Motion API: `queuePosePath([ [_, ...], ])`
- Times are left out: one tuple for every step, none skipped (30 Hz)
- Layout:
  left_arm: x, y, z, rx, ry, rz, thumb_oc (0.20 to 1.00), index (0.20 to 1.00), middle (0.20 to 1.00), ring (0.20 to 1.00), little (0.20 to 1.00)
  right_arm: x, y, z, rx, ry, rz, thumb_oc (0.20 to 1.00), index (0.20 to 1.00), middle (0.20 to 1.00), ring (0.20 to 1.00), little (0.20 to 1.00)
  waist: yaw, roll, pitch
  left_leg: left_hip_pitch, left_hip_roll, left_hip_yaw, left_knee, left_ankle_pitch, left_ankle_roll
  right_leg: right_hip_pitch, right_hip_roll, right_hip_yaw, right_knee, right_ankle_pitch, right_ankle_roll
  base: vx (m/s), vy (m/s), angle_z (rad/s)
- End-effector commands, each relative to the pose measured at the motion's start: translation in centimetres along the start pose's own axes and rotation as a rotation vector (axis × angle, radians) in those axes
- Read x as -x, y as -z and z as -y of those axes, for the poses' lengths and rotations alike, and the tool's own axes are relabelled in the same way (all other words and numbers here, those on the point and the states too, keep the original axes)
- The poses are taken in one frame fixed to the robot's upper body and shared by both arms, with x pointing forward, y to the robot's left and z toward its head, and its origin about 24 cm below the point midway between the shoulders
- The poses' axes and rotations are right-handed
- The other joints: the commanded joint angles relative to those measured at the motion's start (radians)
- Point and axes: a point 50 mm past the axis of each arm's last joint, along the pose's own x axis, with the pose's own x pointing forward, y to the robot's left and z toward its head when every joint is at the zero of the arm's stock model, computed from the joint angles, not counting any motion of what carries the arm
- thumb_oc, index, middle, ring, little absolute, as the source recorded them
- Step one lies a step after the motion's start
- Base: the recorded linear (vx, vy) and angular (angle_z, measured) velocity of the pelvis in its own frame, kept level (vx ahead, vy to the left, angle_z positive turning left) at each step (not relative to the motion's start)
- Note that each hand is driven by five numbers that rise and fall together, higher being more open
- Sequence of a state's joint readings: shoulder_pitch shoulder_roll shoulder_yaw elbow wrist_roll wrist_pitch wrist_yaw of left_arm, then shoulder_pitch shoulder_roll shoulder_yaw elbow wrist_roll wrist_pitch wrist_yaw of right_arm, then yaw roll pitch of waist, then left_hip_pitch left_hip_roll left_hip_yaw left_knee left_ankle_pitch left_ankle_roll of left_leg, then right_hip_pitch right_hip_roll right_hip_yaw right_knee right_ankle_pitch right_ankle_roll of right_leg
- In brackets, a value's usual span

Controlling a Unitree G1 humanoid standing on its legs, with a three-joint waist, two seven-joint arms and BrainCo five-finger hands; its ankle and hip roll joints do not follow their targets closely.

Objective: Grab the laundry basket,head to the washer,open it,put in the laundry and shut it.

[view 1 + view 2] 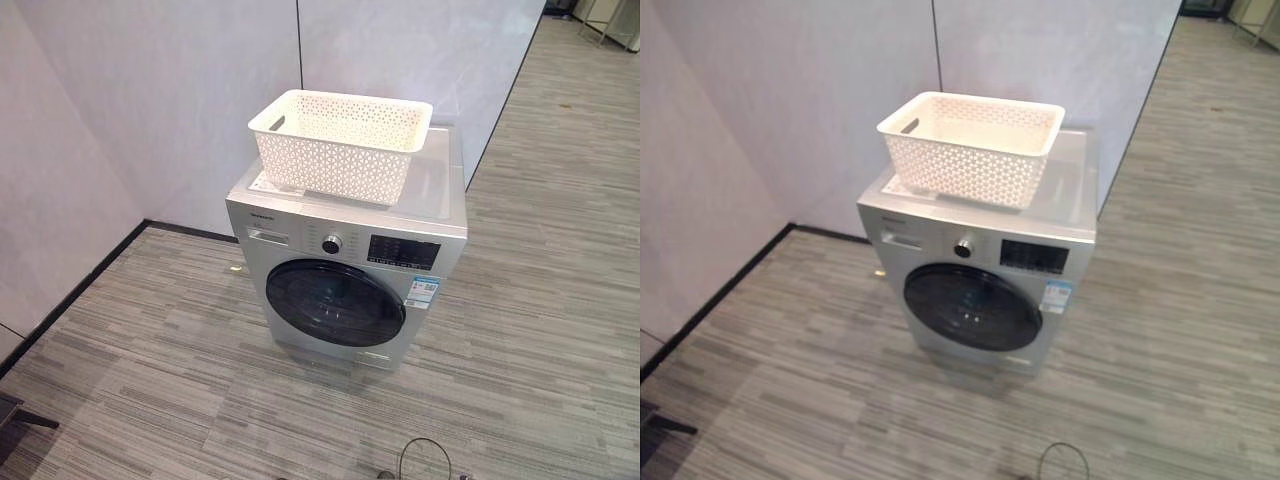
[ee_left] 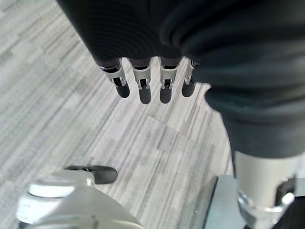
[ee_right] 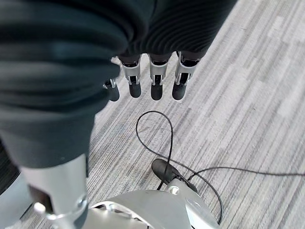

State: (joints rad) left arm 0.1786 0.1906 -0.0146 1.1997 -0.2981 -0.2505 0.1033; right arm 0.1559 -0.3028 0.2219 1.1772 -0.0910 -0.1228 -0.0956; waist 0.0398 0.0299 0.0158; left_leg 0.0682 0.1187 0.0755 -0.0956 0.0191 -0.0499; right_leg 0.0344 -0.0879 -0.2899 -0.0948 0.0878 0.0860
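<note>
A white lattice laundry basket stands on top of a silver front-loading washer against the wall. No laundry shows above its rim. The washer's round dark door is shut, with a dial and display panel above it. The washer stands a few steps ahead of me. In the left wrist view my left hand hangs over the floor, fingers straight and holding nothing. In the right wrist view my right hand hangs the same way, fingers relaxed and empty.
White wall panels run behind the washer and along the left, with a black baseboard. Grey striped floor stretches in front of the washer and off to the right. A dark object sits at the lower left edge.
</note>
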Motion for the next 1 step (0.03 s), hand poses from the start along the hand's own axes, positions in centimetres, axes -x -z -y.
queuePosePath([
  [-1.08, -4.35, -1.58, -0.002, -0.038, 0.138, 1.0, 1.0, 1.0, 1.0, 1.0, -0.56, -3.18, -0.75, -0.025, -0.013, 0.089, 1.0, 1.0, 1.0, 1.0, 1.0, 0.0, -0.086, 0.028, -0.022, -0.061, -0.008, 0.044, -0.027, 0.001, 0.048, -0.02, 0.003, 0.007, -0.094, 0.011, 0.0, -0.006, 0.06],
])
